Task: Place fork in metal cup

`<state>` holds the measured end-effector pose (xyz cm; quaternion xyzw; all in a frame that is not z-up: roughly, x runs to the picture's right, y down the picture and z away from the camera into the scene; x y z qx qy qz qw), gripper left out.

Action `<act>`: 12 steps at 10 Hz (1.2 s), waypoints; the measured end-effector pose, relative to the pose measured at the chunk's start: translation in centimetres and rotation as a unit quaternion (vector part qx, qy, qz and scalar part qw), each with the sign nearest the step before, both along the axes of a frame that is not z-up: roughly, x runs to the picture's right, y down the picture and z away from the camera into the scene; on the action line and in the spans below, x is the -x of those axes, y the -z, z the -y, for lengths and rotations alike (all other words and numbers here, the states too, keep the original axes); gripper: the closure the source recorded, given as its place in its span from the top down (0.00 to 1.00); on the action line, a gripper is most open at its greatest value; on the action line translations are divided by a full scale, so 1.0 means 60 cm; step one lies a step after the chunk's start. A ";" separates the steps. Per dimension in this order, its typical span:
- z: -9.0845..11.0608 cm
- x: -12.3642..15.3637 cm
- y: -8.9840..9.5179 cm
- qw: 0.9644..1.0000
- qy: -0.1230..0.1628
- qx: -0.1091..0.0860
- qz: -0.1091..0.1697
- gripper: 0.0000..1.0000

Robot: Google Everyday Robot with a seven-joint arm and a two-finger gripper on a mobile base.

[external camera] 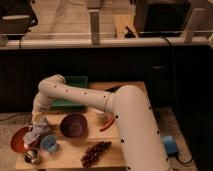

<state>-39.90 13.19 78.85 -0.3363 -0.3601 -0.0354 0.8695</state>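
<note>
Colours on the tan wooden counter (75, 159)

White arm (100, 100) dotted with small dark spots; its greyish pincer (37, 129) at 9 o'clock. Shiny silver metal cup (33, 155) with a dark inside, light blue cup (49, 143), purple bowl (73, 125), red-brown plate (18, 140), green tray (70, 92), dark maroon grapes (95, 151), orange-red pepper (106, 125).

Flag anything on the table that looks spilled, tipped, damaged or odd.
The red-brown plate juts out over the table's left edge. The metal cup, blue cup and purple bowl sit upright, and the grapes lie in one bunch. The end effector hangs over the left side, behind the cups. I cannot make out the fork.
</note>
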 end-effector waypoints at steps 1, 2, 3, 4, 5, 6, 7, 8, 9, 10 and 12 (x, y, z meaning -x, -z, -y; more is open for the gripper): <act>-0.001 0.007 -0.001 1.000 -0.001 0.000 0.000 0.20; -0.001 0.017 0.001 1.000 -0.001 0.000 0.002 0.10; 0.000 0.023 0.001 1.000 -0.001 0.000 0.003 0.02; 0.001 0.028 0.001 1.000 -0.001 -0.001 0.004 0.00; 0.002 0.030 0.001 1.000 0.000 -0.003 0.003 0.00; 0.003 0.035 0.003 1.000 0.000 -0.002 0.003 0.01; 0.005 0.032 0.003 1.000 -0.001 -0.002 0.002 0.04; 0.008 0.026 0.002 1.000 -0.003 -0.001 0.000 0.14; 0.008 0.027 0.007 1.000 -0.002 -0.001 0.001 0.24; 0.009 0.027 0.011 1.000 0.000 -0.001 0.002 0.35; 0.011 0.023 0.013 1.000 -0.001 0.000 0.002 0.52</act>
